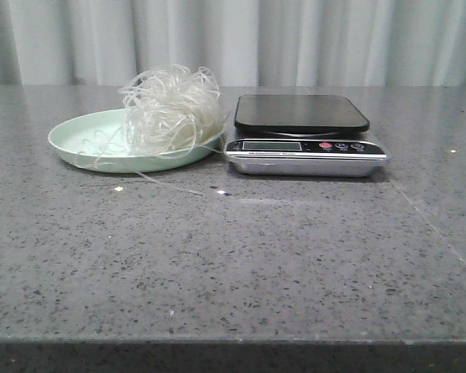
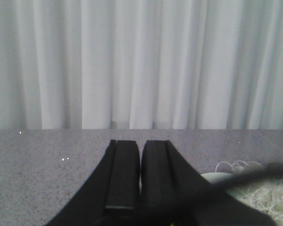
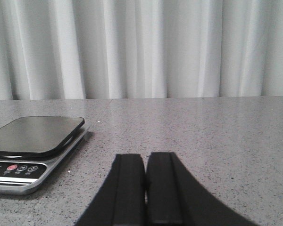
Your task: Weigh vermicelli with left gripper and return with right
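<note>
The vermicelli (image 1: 169, 107), a fluffy tangle of whitish translucent strands, sits on the right half of a pale green plate (image 1: 81, 144). Directly right of the plate stands a kitchen scale (image 1: 301, 115) with a black platform and nothing on it. Neither gripper appears in the front view. My left gripper (image 2: 141, 142) is shut with nothing in it, low over the table left of the plate; the vermicelli (image 2: 269, 197) shows beside it. My right gripper (image 3: 145, 155) is also shut and holds nothing, to the right of the scale (image 3: 35, 134).
A grey speckled stone table (image 1: 233, 256) carries everything. White curtains (image 1: 241, 39) hang behind the far edge. A few loose strands (image 1: 167, 185) trail off the plate onto the table in front.
</note>
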Controlling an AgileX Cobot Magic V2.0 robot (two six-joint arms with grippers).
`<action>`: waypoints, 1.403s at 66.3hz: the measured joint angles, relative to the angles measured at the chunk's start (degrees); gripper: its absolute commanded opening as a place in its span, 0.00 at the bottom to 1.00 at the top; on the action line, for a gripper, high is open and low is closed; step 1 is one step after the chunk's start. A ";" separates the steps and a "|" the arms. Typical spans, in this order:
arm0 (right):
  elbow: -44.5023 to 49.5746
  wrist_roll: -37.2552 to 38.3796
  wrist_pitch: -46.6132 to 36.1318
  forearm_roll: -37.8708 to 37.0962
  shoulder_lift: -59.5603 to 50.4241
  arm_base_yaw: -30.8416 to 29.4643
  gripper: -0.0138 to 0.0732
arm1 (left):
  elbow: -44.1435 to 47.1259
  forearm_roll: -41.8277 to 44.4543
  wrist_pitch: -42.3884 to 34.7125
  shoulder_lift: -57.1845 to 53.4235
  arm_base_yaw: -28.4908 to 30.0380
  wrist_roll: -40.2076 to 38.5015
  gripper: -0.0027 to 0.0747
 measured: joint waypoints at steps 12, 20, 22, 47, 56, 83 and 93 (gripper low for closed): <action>0.00 0.00 0.00 0.00 0.00 0.00 0.35 | -1.87 -0.63 1.78 4.44 0.00 0.00 0.38; 0.00 0.00 0.00 0.00 0.00 0.00 0.35 | -5.16 -0.63 4.72 7.81 0.00 0.00 0.64; 0.00 0.00 0.00 0.00 0.00 0.00 0.35 | -6.17 -0.63 5.89 8.83 0.00 0.00 0.70; 0.00 0.00 0.00 0.00 0.00 0.00 0.35 | -22.74 -0.63 15.55 29.15 -10.96 1.98 0.81; 0.00 0.00 0.00 0.00 0.00 0.00 0.35 | -30.39 -0.63 17.95 40.17 -17.64 2.08 0.81; 0.00 0.00 0.00 0.00 0.00 0.00 0.35 | -53.81 -1.96 32.53 70.66 -21.22 2.11 0.81; 0.00 0.00 0.00 0.00 0.00 0.00 0.35 | -59.64 -3.78 36.68 78.56 -21.22 2.11 0.81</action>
